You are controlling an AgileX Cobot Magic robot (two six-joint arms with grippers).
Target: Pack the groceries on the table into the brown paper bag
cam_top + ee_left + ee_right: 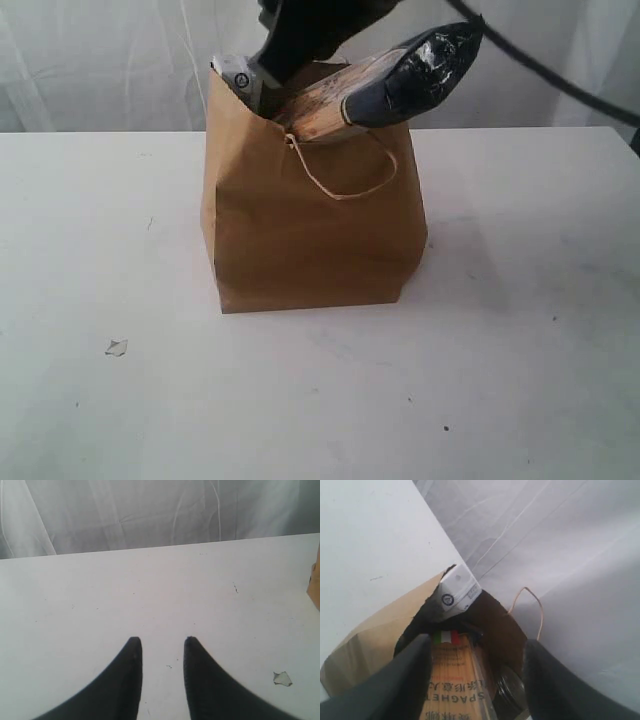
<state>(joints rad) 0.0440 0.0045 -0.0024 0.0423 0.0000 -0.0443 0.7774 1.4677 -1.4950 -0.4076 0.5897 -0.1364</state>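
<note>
The brown paper bag [310, 230] stands upright mid-table, mouth open. The long navy-tan packet [400, 80] leans out of its top, navy end up to the right. My right gripper [290, 55] hangs over the bag's mouth. In the right wrist view it [476, 640] is open, fingers [412, 675] on either side of the packet [452, 680], one beside it, the other well apart. Past the packet's flag mark, a separate white package with a dark round mark reaches the bag's rim [380, 625]. A dark glassy jar [507, 690] lies inside. My left gripper [162, 640] is open over bare table [150, 590].
A small torn scrap [116, 347] lies on the table front left of the bag, also near the left gripper [282, 678]. The bag's loop handle [345, 180] hangs down its front. A black cable [560, 75] crosses the upper right. White curtain [100, 60] backs the table.
</note>
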